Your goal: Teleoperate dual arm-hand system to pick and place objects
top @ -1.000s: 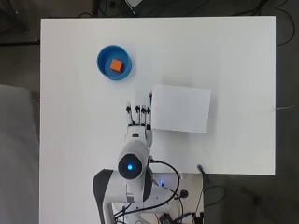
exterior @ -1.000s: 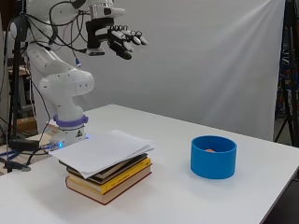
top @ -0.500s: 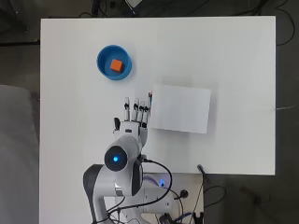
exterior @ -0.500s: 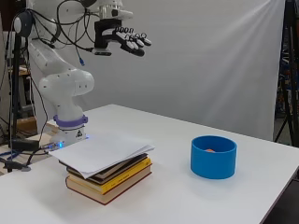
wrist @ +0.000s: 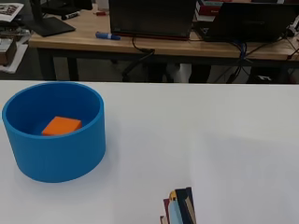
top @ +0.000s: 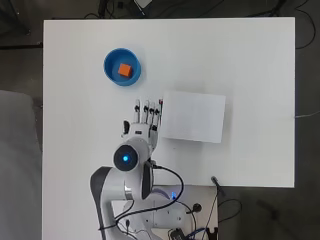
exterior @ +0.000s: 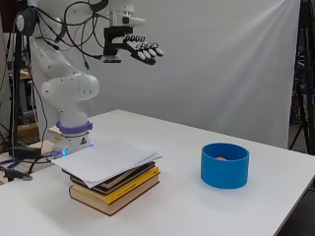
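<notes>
A round blue bowl (top: 122,67) (exterior: 225,165) (wrist: 54,132) stands on the white table (top: 225,60) with an orange block (top: 124,70) (wrist: 61,126) inside it. My hand (top: 146,120) (exterior: 137,47) hovers high above the table, fingers straight and spread, holding nothing. In the overhead view it sits between the bowl and a stack of books (exterior: 115,182) topped with white paper (top: 194,116) (exterior: 106,159). The hand points toward the bowl side. The bowl, block and book spines (wrist: 178,210) show in the wrist view.
The arm's base (exterior: 74,139) stands at the table's near edge beside the books, with cables (top: 165,195) trailing off it. Desks with laptops (wrist: 152,18) fill the room beyond the far edge.
The hand has barely moved, staying high with its fingers straight.
</notes>
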Tool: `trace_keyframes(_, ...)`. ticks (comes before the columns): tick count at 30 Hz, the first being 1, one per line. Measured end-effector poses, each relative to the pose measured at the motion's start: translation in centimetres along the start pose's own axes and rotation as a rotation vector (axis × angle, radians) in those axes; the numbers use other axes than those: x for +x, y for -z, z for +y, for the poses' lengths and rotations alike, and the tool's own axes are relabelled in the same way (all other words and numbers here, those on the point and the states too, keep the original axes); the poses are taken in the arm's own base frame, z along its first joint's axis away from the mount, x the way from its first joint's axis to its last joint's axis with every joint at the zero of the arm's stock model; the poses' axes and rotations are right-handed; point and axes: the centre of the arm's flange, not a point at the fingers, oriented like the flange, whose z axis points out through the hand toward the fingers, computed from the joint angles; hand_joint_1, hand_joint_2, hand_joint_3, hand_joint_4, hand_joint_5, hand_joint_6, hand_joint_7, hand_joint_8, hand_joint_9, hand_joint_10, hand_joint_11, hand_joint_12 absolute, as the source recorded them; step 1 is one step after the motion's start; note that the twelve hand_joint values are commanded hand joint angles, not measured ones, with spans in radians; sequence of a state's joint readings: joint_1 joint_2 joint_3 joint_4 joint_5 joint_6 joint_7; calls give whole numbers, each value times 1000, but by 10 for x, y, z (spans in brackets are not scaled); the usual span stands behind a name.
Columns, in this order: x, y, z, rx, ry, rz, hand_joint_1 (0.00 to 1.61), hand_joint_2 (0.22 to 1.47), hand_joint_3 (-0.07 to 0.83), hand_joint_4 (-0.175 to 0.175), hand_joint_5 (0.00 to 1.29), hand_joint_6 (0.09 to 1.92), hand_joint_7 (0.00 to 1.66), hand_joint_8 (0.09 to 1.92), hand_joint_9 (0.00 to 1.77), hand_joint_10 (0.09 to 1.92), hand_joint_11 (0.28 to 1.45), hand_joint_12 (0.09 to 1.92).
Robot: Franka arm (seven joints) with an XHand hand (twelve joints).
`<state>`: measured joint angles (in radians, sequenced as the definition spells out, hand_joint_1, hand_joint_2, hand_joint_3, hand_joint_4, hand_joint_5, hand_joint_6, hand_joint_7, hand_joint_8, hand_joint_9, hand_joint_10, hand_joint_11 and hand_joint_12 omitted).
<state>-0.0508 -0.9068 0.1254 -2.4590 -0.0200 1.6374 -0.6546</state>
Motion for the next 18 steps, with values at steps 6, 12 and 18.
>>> trace_keyframes(6, -1, 4, -23, -10, 23, 26, 259, 1173, 9, 69, 229, 87, 268, 87, 365, 87, 413, 87)
trace_keyframes(12, -4, 27, -60, -63, 21, 41, 237, 1179, -1, 69, 198, 87, 317, 87, 448, 87, 445, 87)
trace_keyframes(18, 14, 31, -64, -32, 8, -15, 249, 1168, -4, 86, 184, 87, 304, 87, 454, 87, 461, 87)
